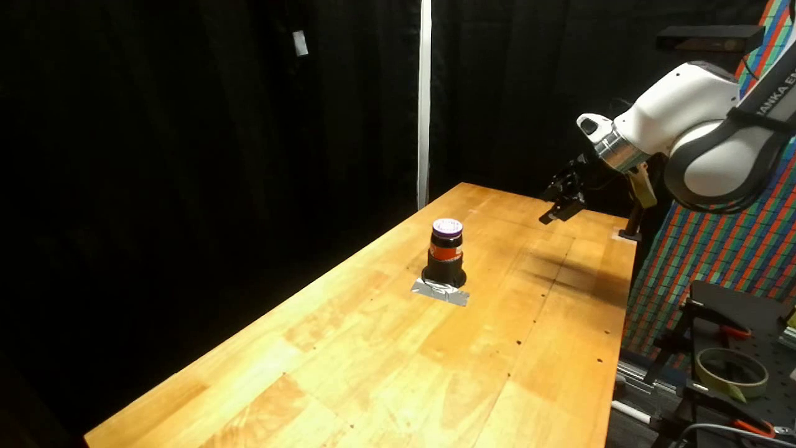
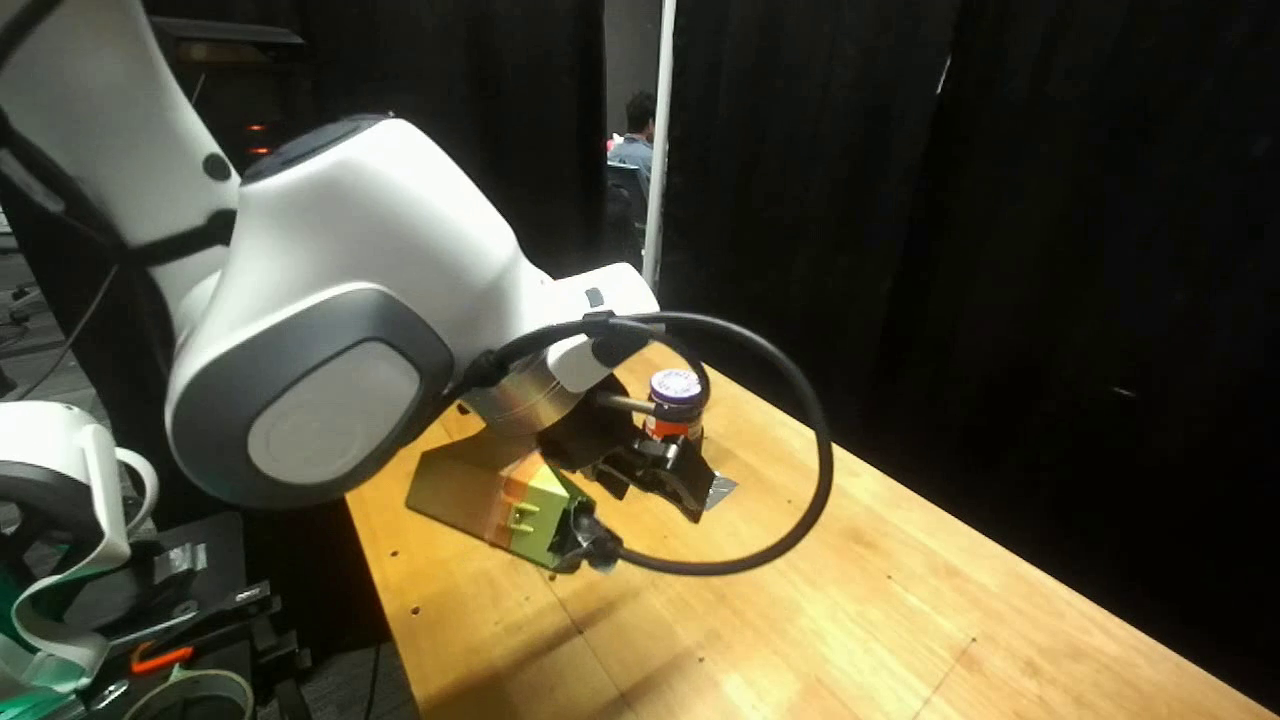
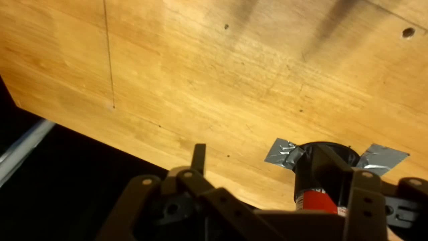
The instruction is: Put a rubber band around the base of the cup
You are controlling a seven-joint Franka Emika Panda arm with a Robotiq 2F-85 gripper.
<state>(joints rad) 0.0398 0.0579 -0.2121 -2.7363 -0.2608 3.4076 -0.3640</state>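
Observation:
The cup (image 1: 446, 252) is a short dark cylinder with an orange-red band and a purple-rimmed pale top. It stands upright on the wooden table in both exterior views, partly behind my gripper in an exterior view (image 2: 672, 427). In the wrist view the cup (image 3: 316, 199) shows at lower right, partly hidden by a finger. My gripper (image 1: 551, 205) is above the table, apart from the cup, towards the robot's end. In the wrist view its fingers (image 3: 260, 150) are wide apart with nothing between them. I cannot make out a rubber band in any view.
Grey tape (image 1: 457, 297) holds the cup's black base to the table (image 1: 373, 354). A black cable loop (image 2: 825, 480) hangs out from the wrist. A cart with a tape roll (image 1: 734, 373) stands beside the table. Black curtains (image 1: 186, 155) hang behind the far edge.

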